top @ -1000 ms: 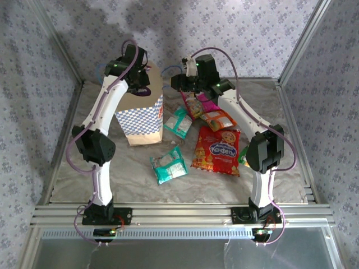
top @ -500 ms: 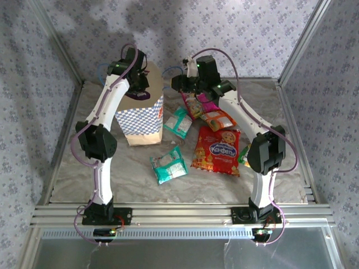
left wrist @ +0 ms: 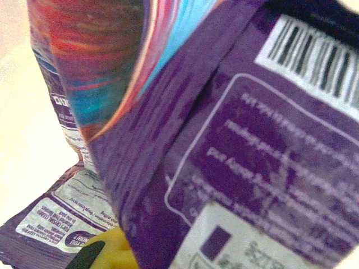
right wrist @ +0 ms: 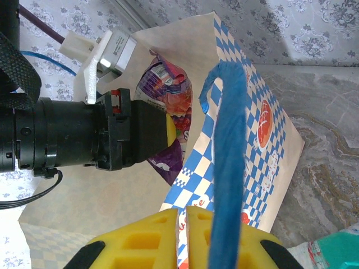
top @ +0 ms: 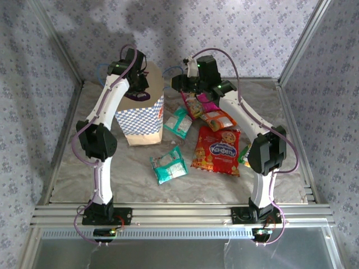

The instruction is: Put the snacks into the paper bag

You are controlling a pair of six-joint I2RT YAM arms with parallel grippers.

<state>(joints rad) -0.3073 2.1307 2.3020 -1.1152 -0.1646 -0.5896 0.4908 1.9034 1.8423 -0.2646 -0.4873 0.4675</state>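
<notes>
Jaws of the left gripper clamp a shiny purple-white plastic packet over the open mouth of the tan, blue-checked paper bag. At the bag's right rim, the right gripper is pressed closed, with the blue cord handle lying against one finger.

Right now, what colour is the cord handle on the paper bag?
Blue. The cord handle shows best in the right wrist view, lying across the paper bag.
</notes>
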